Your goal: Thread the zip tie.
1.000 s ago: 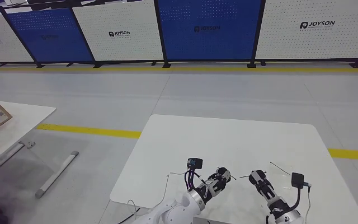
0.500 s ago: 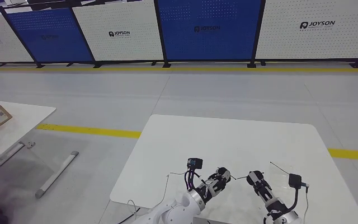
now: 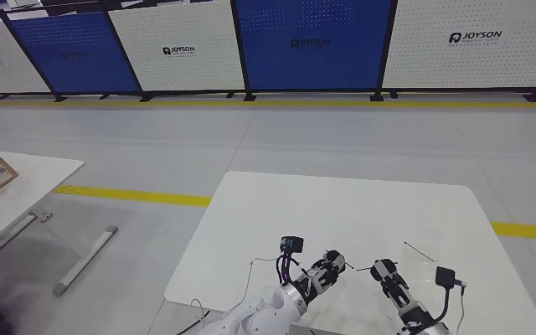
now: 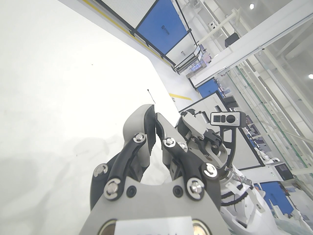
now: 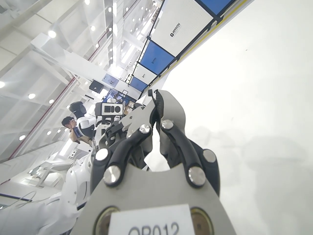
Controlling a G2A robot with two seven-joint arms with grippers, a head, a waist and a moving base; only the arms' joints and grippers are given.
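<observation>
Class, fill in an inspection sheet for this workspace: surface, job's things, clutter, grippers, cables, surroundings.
Surface: white table, plain top.
Job's things: zip tie lying flat beyond the right arm; thin dark strand between the gripper tips, holder unclear.
Clutter: clear plastic bag or sheet under the loose zip tie.
Grippers: left gripper and right gripper both shut, close together at the near edge.
Cables: dark cable looped at the left wrist camera.
Surroundings: blue and white panels, yellow floor line, second table.

Left gripper (image 4: 155, 117), right gripper (image 5: 155, 100): jaws together.
</observation>
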